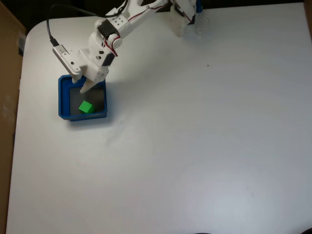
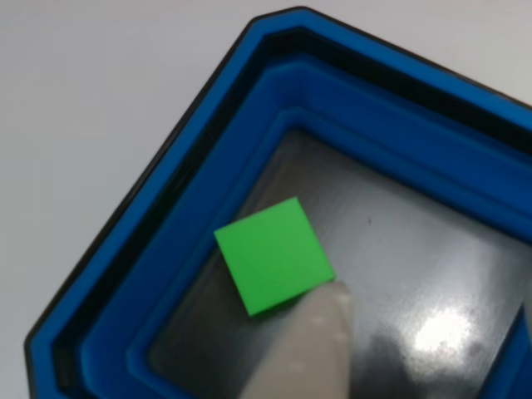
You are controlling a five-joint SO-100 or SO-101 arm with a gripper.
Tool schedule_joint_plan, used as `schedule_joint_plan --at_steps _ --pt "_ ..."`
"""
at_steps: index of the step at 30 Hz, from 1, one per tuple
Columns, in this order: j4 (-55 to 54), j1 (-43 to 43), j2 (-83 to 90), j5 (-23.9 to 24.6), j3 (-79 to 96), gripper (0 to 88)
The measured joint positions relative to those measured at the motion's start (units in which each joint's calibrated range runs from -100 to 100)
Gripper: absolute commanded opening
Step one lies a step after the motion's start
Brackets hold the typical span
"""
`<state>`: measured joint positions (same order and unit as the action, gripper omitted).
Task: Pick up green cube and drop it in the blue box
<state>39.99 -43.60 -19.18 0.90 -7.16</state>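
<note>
The green cube (image 1: 86, 107) lies flat on the grey floor inside the blue box (image 1: 63, 100), near its front wall in the fixed view. In the other view the green cube (image 2: 274, 254) rests on the floor close to a wall of the blue box (image 2: 208, 166). My white gripper (image 1: 86, 88) hangs over the back part of the box, open and holding nothing. In the other view the gripper (image 2: 428, 332) shows one pale fingertip (image 2: 312, 349) just beside the cube, with a sliver of the other finger at the right edge.
The box stands near the left side of a white table (image 1: 195, 146). A second arm's gripper with pale textured fingers is at the table's back edge. A brown panel (image 1: 7, 73) stands beyond the left edge.
</note>
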Motion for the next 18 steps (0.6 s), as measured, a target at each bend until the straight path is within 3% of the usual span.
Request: schedule_joint_plan --at_steps 10,18 --pt "0.0 0.0 20.6 0.0 18.9 17.2" --pt "0.0 0.0 37.3 0.0 21.8 17.0"
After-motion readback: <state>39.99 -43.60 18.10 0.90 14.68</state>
